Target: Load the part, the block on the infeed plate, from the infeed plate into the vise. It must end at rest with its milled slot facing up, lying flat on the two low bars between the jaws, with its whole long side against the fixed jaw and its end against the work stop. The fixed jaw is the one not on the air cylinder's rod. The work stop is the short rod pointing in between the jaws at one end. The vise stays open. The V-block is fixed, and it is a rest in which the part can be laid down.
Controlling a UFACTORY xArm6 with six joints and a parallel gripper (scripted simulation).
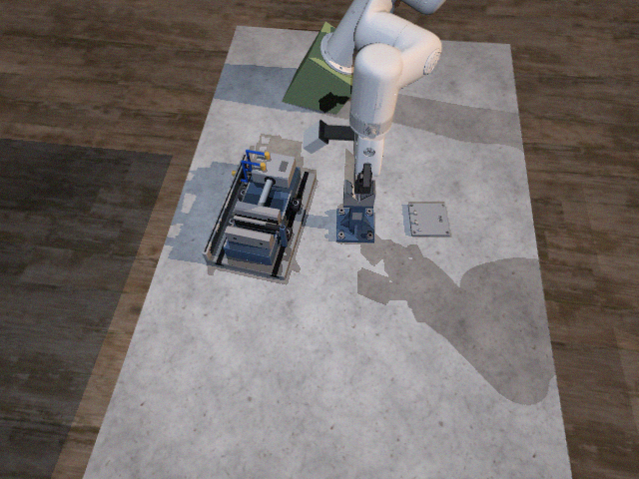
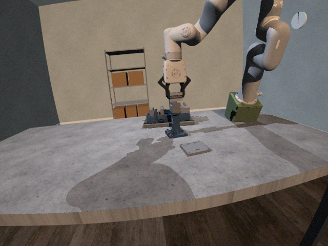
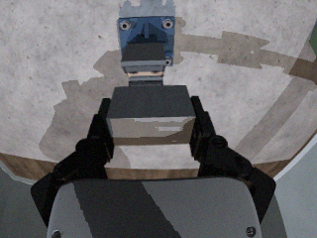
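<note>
Seen from the top, the arm reaches down over the blue V-block (image 1: 355, 225), between the vise (image 1: 261, 217) and the bare plate (image 1: 428, 219). From the exterior, the gripper (image 2: 175, 96) hangs just above the V-block — fingers pinching the part (image 2: 176, 94). At the wrist, the part (image 3: 151, 119) sits clamped between both fingers — directly over the V-block.

From above, the arm (image 1: 378, 77) hides the part from you; the vise's (image 1: 261, 217) work stop is too small to tell.
</note>
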